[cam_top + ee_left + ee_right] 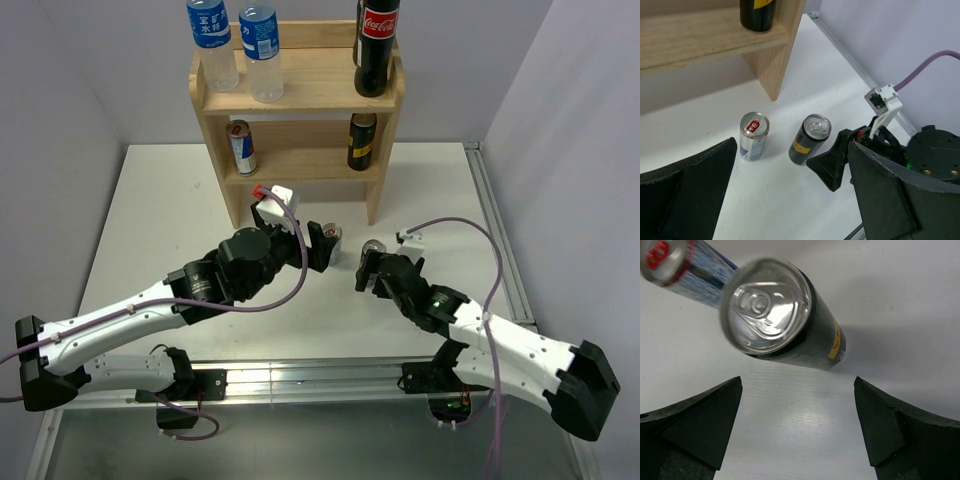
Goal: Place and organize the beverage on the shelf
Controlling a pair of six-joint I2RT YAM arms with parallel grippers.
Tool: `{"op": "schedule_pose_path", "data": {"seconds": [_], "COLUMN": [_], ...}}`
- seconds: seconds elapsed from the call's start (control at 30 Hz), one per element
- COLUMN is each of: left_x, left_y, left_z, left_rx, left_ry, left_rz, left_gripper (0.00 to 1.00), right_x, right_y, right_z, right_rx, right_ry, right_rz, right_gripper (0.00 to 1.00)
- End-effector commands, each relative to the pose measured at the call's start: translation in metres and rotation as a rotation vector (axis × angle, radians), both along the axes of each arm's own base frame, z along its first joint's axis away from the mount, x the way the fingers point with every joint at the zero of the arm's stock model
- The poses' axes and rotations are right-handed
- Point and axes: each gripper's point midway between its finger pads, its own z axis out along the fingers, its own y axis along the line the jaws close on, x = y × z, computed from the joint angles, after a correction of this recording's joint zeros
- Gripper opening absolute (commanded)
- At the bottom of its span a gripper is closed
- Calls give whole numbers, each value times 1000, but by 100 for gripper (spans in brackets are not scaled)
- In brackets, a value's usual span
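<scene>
Dark can [782, 315] stands upright on the table [160, 220], long axis vertical, out in front of the shelf [310, 92] and clear of its right side panel. The silver-blue can [754, 136] is just beside it on the left, also upright, with a small gap and no contact.

Working outward from the dark can, the right gripper [798, 382] is the nearer one. It sits straight behind the can on my side, fingers spread wide with nothing in them. The can lines up with the gap but is ahead of the fingertips, not between them yet.

The left gripper [318, 250] is also spread wide and empty, and sits closer to the silver-blue can. From overhead it looks almost on that can. No finger touches it.

On the shelf's lower tier there's a red-and-blue can [241, 147] on the left and a black-gold can [362, 141] on the right.

My read is right arm for the dark can: straight advance, side grasp across the body, then place it by the black-gold one. The tight spot is the right gripper's left finger, which has to slip into the gap between the two cans without tipping the silver-blue one. The two grippers are also close together.
</scene>
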Motion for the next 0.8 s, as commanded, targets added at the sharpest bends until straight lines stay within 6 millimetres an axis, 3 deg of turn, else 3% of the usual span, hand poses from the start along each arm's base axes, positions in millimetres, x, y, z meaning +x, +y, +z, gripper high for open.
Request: {"op": "schedule_pose_path", "data": {"seconds": [0.0, 0.07, 0.33, 0.57, 0.67, 0.77], "left_x": [-2, -2, -2, -3, -2, -2], "left_y": [12, 16, 29, 40, 43, 44], "left_z": [7, 6, 5, 3, -1, -4], "left_rx": [-34, -33, -26, -21, -12, -5], "left_ry": [-17, -18, -33, -38, -37, -34], "left_rz": [28, 38, 63, 86, 98, 99], "left_gripper": [99, 99, 99, 99, 99, 99], "right_x": [17, 24, 57, 70, 72, 74], "right_y": [6, 4, 6, 7, 7, 4], "right_z": [-5, -16, -11, -27, -30, -32], "right_rx": [26, 15, 16, 2, -2, -14], "right_ry": [-33, -17, -74, -81, -88, -91], "right_rz": [-56, -76, -125, -145, -153, -168], "right_gripper": [100, 100, 100, 99, 88, 64]}}
